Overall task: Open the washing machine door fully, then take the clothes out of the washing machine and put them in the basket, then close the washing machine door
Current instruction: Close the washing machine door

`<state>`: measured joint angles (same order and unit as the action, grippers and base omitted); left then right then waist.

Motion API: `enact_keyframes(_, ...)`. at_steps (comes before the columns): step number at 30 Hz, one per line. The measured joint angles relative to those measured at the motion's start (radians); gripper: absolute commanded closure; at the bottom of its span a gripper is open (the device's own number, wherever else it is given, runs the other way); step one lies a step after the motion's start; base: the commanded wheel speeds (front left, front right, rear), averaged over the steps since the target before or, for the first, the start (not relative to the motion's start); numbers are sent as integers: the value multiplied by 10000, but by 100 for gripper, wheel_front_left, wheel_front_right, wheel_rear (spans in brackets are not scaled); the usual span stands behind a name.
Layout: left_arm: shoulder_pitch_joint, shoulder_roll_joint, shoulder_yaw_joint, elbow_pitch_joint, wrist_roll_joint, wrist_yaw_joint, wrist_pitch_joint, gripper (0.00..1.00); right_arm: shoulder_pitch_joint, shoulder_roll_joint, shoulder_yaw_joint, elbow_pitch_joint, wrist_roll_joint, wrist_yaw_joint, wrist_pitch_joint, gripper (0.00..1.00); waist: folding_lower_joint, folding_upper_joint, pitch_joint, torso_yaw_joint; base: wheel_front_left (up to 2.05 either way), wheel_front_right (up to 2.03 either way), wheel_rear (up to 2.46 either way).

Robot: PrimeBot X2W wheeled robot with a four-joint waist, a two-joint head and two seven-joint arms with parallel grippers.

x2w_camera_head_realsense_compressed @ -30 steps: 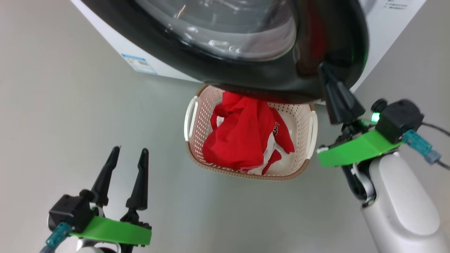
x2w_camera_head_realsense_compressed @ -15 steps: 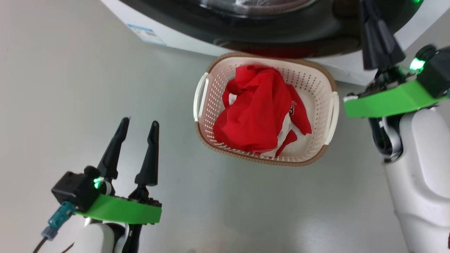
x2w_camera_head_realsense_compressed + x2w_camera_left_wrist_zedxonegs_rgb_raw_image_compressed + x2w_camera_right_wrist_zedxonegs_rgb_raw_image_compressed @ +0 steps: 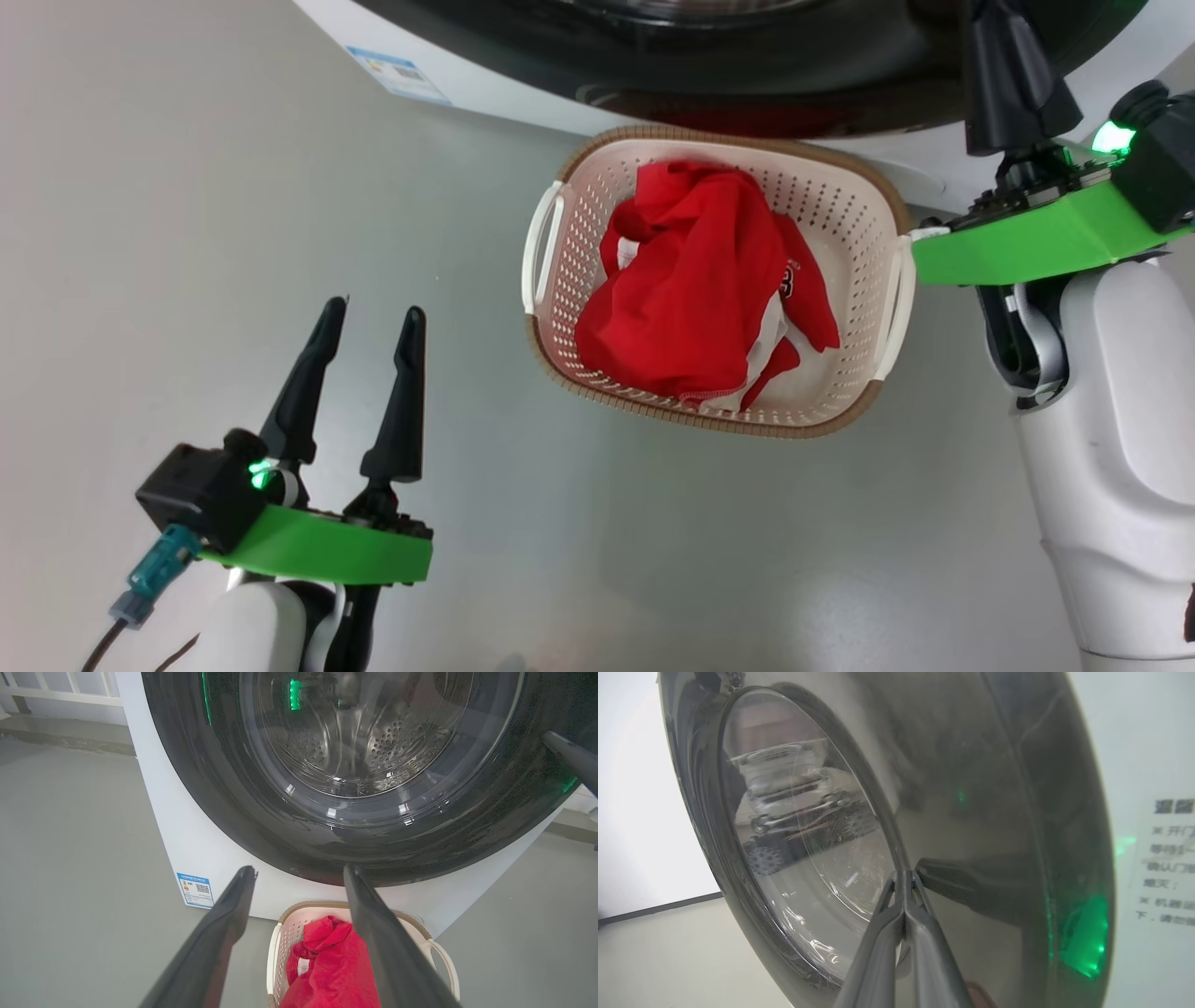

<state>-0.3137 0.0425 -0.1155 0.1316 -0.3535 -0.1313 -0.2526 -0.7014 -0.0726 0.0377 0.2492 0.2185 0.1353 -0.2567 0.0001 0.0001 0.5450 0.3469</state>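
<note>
The washing machine door [image 3: 747,56] has a glossy black rim and lies close against the white washing machine [image 3: 485,89]. In the left wrist view the steel drum shows through the door's glass [image 3: 355,742]. My right gripper [image 3: 903,873] is shut and empty, its tips touching the door's rim [image 3: 971,788]; in the head view its fingers [image 3: 1013,84] point up at the door. The basket [image 3: 709,425] stands on the floor before the machine, holding the red and white clothes [image 3: 691,299]. My left gripper [image 3: 373,310] hangs open and empty to the left of the basket.
Grey floor lies all around the basket. My pale right forearm [image 3: 1102,420] stands just right of the basket. A blue label [image 3: 397,75] marks the machine's lower left corner, and printed text [image 3: 1171,858] sits right of the door. A white railing [image 3: 70,686] stands behind.
The door has swung back toward the machine and no longer overhangs the basket; my shut right gripper went with it. The head camera has shifted. The left gripper stays open.
</note>
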Motion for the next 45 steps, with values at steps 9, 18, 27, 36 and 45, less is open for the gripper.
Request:
enact_keyframes(9, 70, 138, 19, 211, 0, 0, -2, 0, 1095, -4, 598, 221, 92, -35, 0, 54, -1, 0, -662, -179, 0, 0, 0)
enact_keyframes(18, 685, 550, 165, 416, 19, 0, -2, 0, 2485, 52, 930, 247, 399, -35, 0, 0, -1, 0, -1519, -578, 0, 0, 0)
enact_keyframes(27, 1359, 888, 245, 621, 19, 0, 0, 0, 3874, 111, 1118, 61, 802, -35, 0, 0, -1, -1, -2324, -1258, 0, 0, 0)
enact_keyframes(36, 1981, 1110, 384, 648, 19, 0, 0, 0, 5120, 153, 1007, -201, 813, -35, 2, 0, 0, 0, -3050, -2204, 0, 0, 0)
enact_keyframes(45, 2719, 1239, 698, 627, 19, -2, 0, 0, 6156, 182, 700, -395, 895, -35, 2, 0, 0, -1, -3675, -2879, 0, 0, 0)
